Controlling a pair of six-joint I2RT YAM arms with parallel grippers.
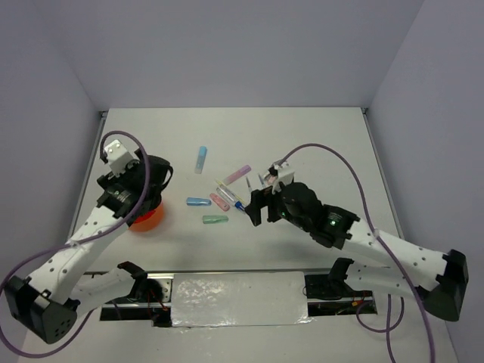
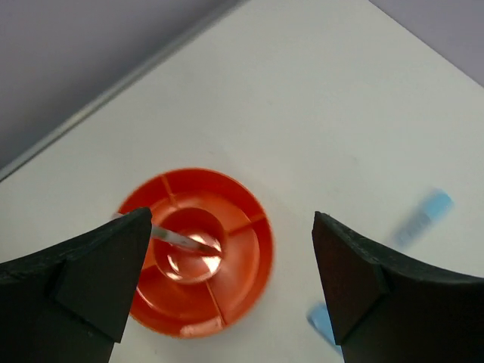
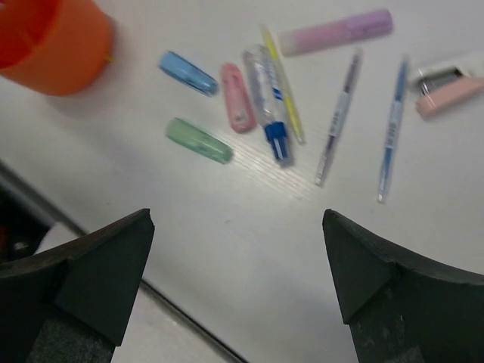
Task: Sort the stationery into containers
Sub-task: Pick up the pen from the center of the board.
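Left gripper (image 2: 233,227) hovers over orange cup (image 2: 236,281), jaws spread wide, nothing between them. Thin grey pen (image 2: 184,240) lies inside cup (slanted across inner well). Cup stands on left side of table (image 1: 318,136), near front edge.

Right gripper (image 3: 238,227) likewise spread, empty, above loose cluster mid-table: blue capsule (image 3: 187,73), pink capsule (image 3: 237,107), green capsule (image 3: 199,140), clear blue-tipped pen (image 3: 268,106), yellow pen (image 3: 283,91), lilac marker (image 3: 336,32), slim dark pen (image 3: 338,117), blue pen (image 3: 391,128), peach piece (image 3: 450,91). Light-blue piece (image 1: 201,159) lies apart, farther back.
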